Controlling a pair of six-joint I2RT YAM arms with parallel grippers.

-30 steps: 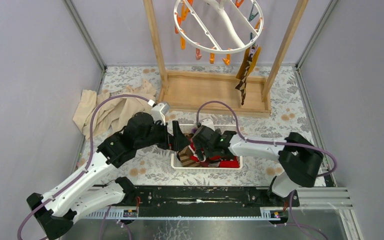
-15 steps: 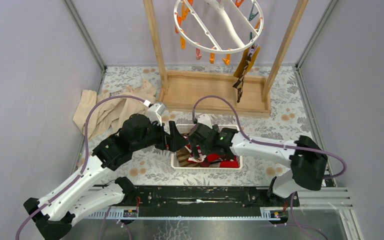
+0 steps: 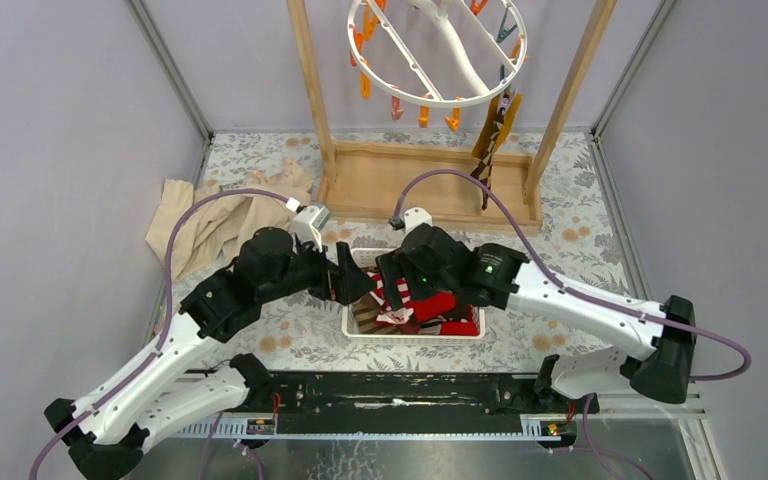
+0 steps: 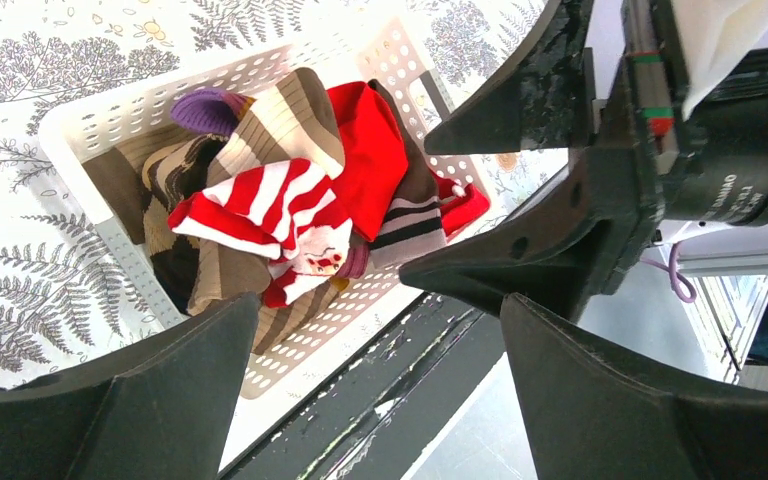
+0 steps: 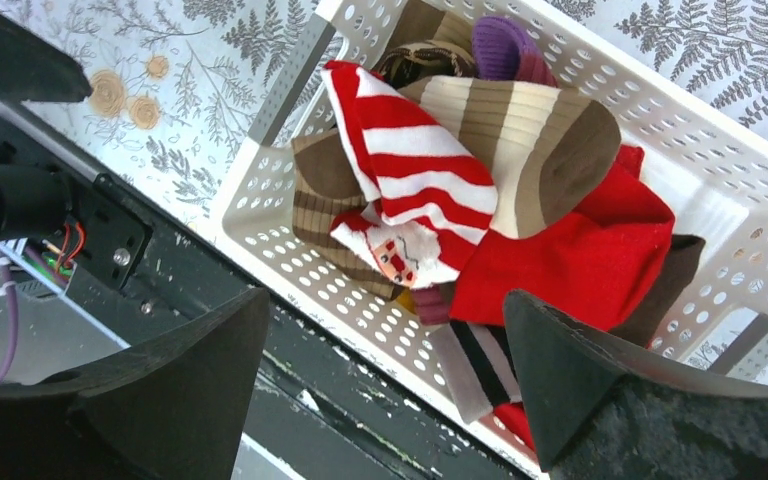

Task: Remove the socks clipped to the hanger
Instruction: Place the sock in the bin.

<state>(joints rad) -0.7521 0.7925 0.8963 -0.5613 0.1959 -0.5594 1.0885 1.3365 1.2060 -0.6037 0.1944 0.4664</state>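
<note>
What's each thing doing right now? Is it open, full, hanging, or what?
left gripper: open, empty, above the basket
right gripper: open, empty, above the basket
basket: piled with socks
striped sock: lying on top of the pile
argyle sock: clipped to the hanger, dangling
hanger: up in the wooden rack, other clips in view empty
beige cloth: crumpled in a heap
</note>
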